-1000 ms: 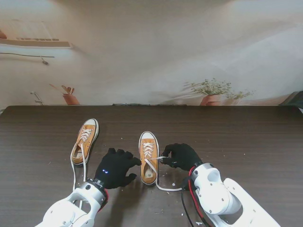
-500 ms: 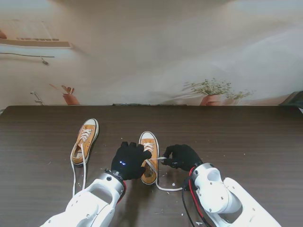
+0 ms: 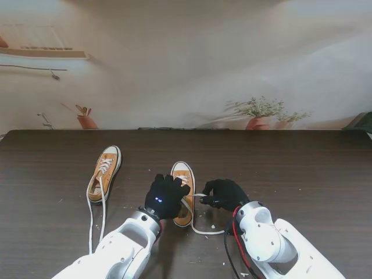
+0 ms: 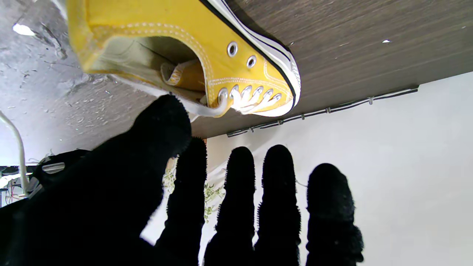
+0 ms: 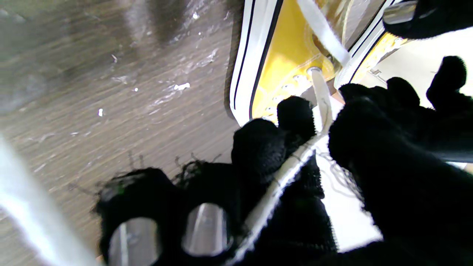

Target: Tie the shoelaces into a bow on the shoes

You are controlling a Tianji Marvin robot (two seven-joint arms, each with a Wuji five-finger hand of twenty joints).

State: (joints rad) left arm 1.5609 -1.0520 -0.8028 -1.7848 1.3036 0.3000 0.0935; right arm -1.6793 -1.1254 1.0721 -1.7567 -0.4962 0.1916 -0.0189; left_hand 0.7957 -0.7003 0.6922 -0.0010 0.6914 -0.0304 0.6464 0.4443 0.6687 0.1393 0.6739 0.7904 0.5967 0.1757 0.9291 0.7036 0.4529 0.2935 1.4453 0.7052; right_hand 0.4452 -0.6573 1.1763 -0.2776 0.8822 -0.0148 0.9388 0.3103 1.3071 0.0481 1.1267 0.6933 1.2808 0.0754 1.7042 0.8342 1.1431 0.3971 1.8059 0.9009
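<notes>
The dark wood-grain worktop (image 3: 290, 174) carries two orange canvas shoes. The near shoe (image 3: 185, 174) lies toe away from me between the two hands; the far shoe (image 3: 107, 168) sits well apart to its left, laces trailing loose toward me.

The left hand (image 3: 165, 196) hovers over the near shoe's laced part, fingers spread and holding nothing; in the left wrist view its thumb (image 4: 162, 122) is just beside a lace end at the eyelets. The right hand (image 3: 225, 193) is closed on the right lace (image 5: 284, 170), which runs between its fingers to the top eyelet.

Judgement: the lace (image 3: 200, 228) is soft, flat, limp and light; it will slip unless pinched firmly. The shoe is light and may slide when pulled. Best hold: close to the eyelets.

No brand, label or legible writing is visible.
</notes>
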